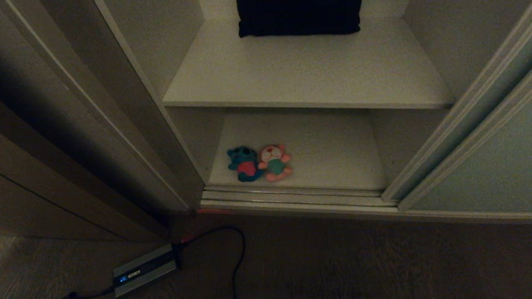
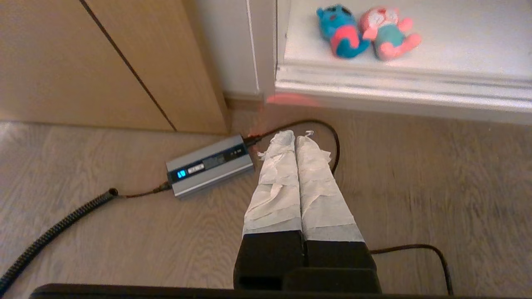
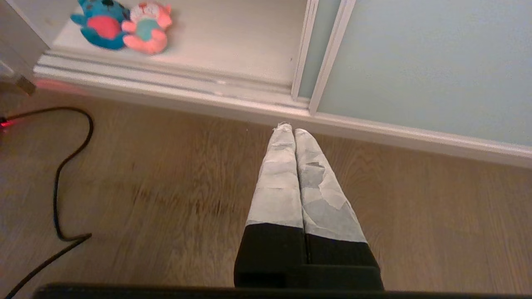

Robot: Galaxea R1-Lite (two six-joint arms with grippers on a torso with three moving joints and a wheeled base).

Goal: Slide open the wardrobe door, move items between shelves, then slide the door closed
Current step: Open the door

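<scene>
dark folded cloth (image 1: 299, 8) cut off above (top edge), charger display (image 2: 192, 170) unreadable

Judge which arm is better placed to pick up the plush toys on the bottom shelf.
Probably left: the teal bear and pink plush toy lie at the bottom shelf's left end. Left gripper and right gripper both hang shut over the floor.

wardrobe doorway (image 1: 292, 121) open, cable (image 1: 237, 256) on floor (image 1: 345, 264)
</scene>
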